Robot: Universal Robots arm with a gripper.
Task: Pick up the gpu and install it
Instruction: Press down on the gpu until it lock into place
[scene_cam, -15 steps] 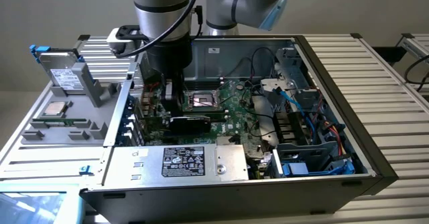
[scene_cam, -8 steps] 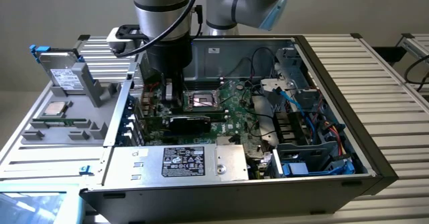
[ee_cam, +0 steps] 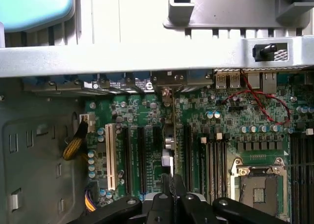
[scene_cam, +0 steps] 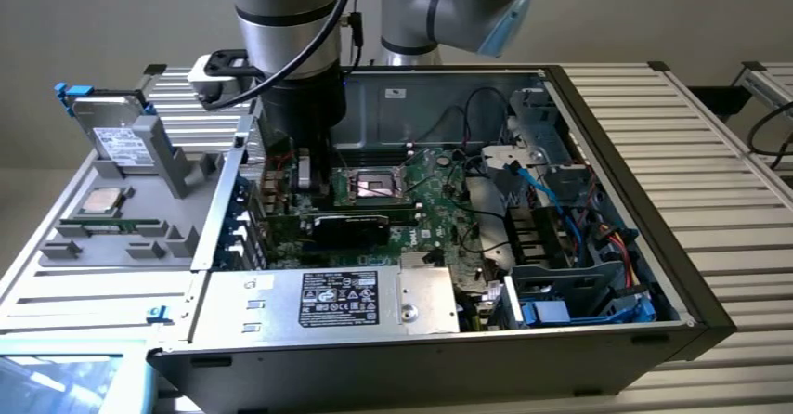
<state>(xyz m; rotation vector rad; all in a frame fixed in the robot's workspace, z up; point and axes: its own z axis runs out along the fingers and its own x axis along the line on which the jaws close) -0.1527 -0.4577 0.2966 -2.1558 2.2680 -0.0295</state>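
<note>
The gripper (ee_cam: 172,197) is seen closed on the top edge of the gpu (ee_cam: 172,135), which stands edge-on among the motherboard's (ee_cam: 230,130) expansion slots; the card's lower edge is too thin to be made out. In the exterior view the fingers are hidden behind the arm's wrist. Inside the open computer case (scene_cam: 694,275) are held the motherboard, an empty CPU socket (scene_cam: 375,187), a power supply (scene_cam: 334,300) and blue cables (scene_cam: 558,200). On the grey tray (scene_cam: 111,238) beside it a hard drive (scene_cam: 118,140) stands upright.

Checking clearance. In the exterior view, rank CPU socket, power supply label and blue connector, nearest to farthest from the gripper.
1. CPU socket, beside the gripper.
2. Power supply label, case's near edge.
3. Blue connector, exterior view's lower right.
</note>
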